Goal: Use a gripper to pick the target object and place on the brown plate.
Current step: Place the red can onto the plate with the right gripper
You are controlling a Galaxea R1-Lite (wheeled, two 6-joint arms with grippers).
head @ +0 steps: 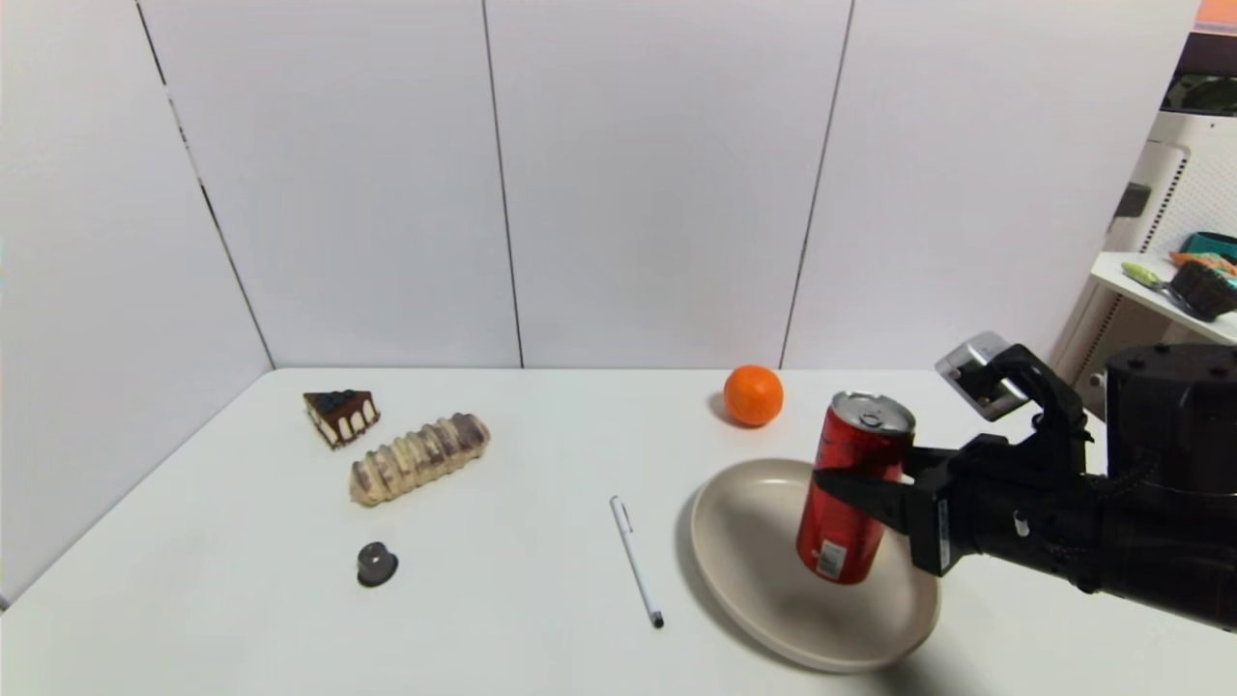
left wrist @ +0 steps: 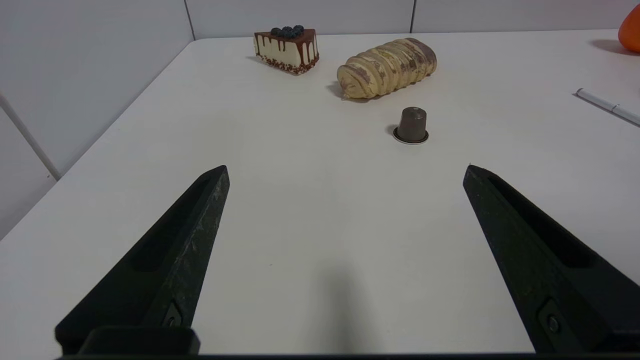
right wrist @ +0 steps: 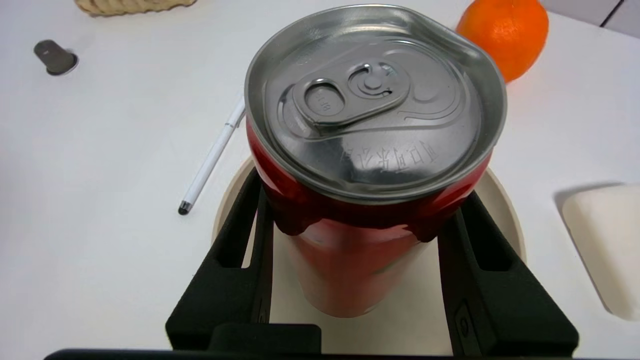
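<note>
Right gripper (head: 860, 488) clamping one red can (head: 850, 488), seemingly above one brown plate (head: 744, 541)

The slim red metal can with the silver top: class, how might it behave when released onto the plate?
The slim red metal can is tall and narrow and hangs tilted in the right gripper over the beige round plate, so it may tip. Its dented rim suggests thin walls. Its smooth round side could roll if it falls.
</note>
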